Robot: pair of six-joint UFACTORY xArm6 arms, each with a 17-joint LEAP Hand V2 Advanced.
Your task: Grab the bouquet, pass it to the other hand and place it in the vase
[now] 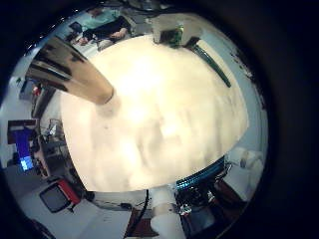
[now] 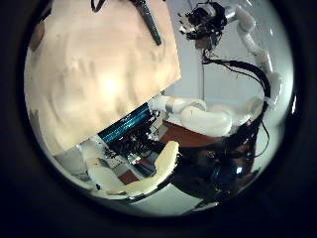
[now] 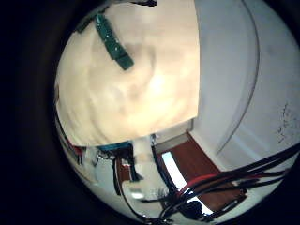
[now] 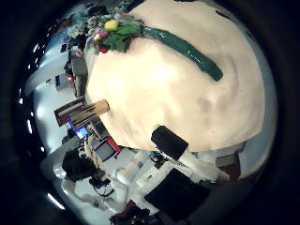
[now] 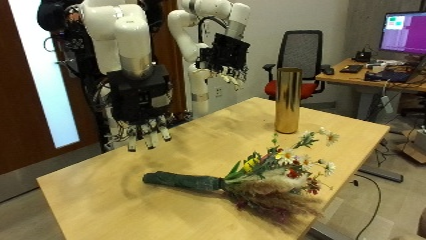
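With nothing yet lifted, the right hand and left hand hang open and empty over the pale wooden table, where the green-wrapped bouquet of mixed flowers lies at lower centre, awaiting a descent and grasp, the tall brass-coloured cylindrical vase upright beyond it.

We saw light wooden table; bouquet lay flat on it, gold vase stood upright beyond.

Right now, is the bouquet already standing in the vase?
No, the bouquet lies flat on the table, apart from the upright vase, and neither hand touches it.
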